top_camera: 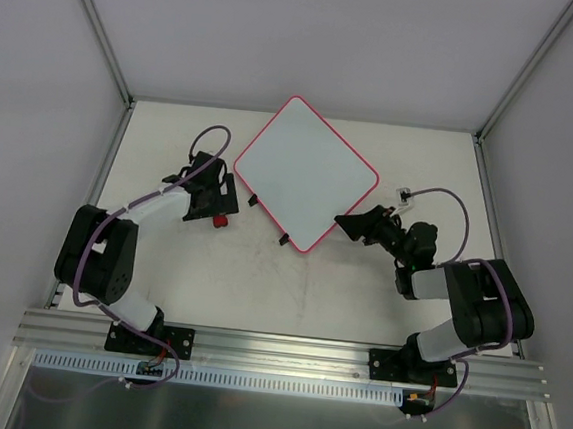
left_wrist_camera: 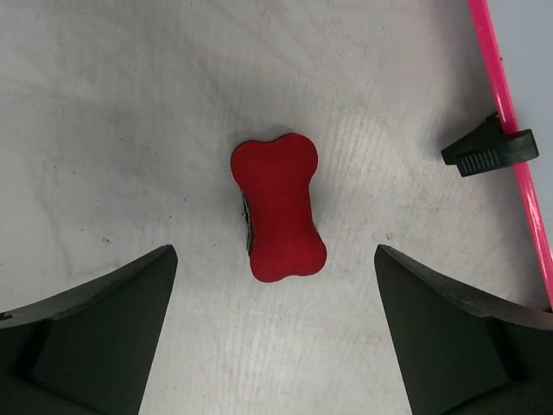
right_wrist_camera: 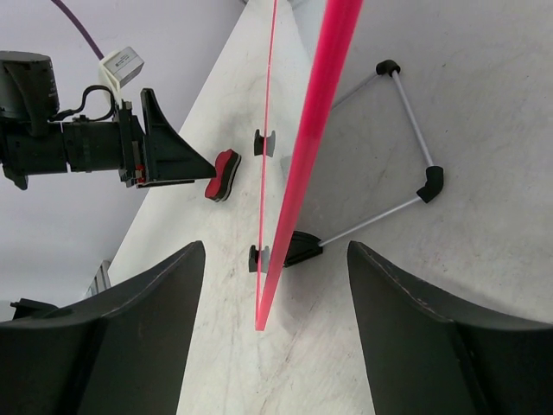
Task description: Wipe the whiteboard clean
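The whiteboard (top_camera: 305,171) stands propped on the table, turned like a diamond, with a pink rim and two black clips (top_camera: 254,200) on its lower-left edge. Its face looks plain white from above. A red bow-shaped eraser (left_wrist_camera: 278,207) lies flat on the table just left of the board. My left gripper (left_wrist_camera: 276,346) is open and empty, and the eraser lies just ahead of its fingertips. My right gripper (right_wrist_camera: 276,328) is open, its jaws on either side of the board's near corner (right_wrist_camera: 262,320), which shows edge-on, without touching it.
A thin wire stand (right_wrist_camera: 415,138) with black joints props the board from behind. The board's rim (left_wrist_camera: 510,130) and one clip (left_wrist_camera: 488,149) lie right of the eraser. The left gripper (right_wrist_camera: 164,156) shows beyond the board. Metal frame posts (top_camera: 102,28) border the table.
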Available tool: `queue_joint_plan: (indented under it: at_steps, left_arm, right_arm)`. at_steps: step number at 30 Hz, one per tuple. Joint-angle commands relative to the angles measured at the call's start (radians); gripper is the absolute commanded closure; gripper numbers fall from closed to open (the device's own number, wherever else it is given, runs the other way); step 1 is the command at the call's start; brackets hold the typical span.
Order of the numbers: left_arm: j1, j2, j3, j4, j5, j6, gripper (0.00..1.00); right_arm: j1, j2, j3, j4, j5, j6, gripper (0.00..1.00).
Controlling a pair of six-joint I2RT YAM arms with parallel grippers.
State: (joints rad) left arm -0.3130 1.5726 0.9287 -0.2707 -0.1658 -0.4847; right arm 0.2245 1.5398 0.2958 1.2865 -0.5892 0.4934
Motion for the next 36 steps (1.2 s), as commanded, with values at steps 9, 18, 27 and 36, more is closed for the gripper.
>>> queue_joint_plan:
  at_steps: [9,18,27,36]
  left_arm:
    - [0.0,-0.259,-0.073,0.013,0.058,-0.025,0.01]
    - [-0.057,-0.516,-0.191,0.048,0.014,-0.037,0.01]
    - [-0.058,-0.686,-0.326,0.093,0.014,-0.038,0.01]
    - [-0.06,-0.916,-0.479,0.105,-0.015,-0.038,0.01]
  right_arm:
    - [-0.042,-0.272,-0.099,0.138,0.081,-0.041,0.26]
    - [-0.033,-0.788,-0.041,-0.664,0.221,-0.231,0.24]
    - [-0.03,-1.145,0.02,-1.194,0.298,-0.361,0.21]
    - [-0.031,-1.329,-0.059,-1.357,0.356,-0.386,0.21]
